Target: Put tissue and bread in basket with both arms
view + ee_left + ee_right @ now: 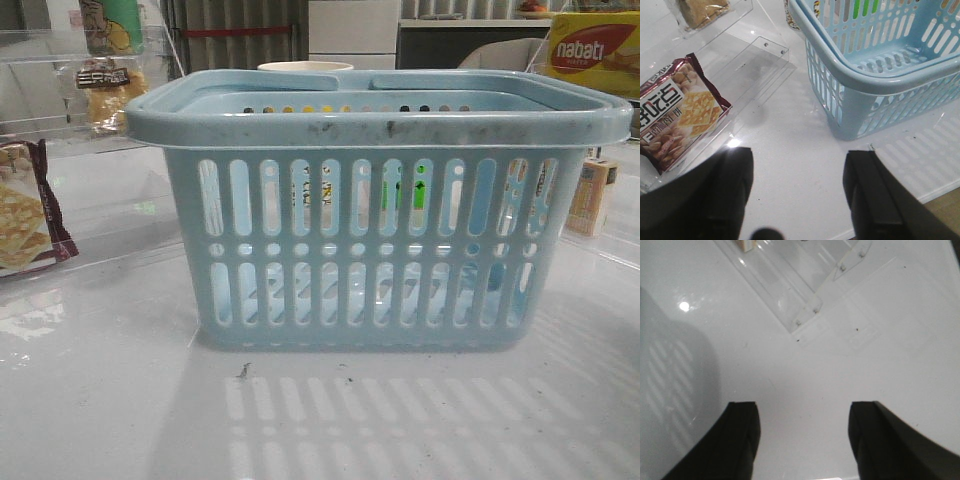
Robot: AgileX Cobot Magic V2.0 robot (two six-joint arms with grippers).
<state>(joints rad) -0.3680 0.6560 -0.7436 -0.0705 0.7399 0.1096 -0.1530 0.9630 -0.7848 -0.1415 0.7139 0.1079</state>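
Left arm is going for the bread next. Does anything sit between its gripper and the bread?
Partly. The left gripper hangs open over bare table. The bread lies on a clear acrylic shelf, and the maroon-edged cracker packet sits beside the direct line. The basket stands off to the other side.

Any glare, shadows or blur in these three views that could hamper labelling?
Front view: the basket is sharp and casts a slotted shadow toward the camera on the glossy table. Left wrist view: a bright glare spot beside the cracker packet; the left gripper is dark and soft. Right wrist view: one glare spot on the table, the right gripper blurred, open over bare surface.
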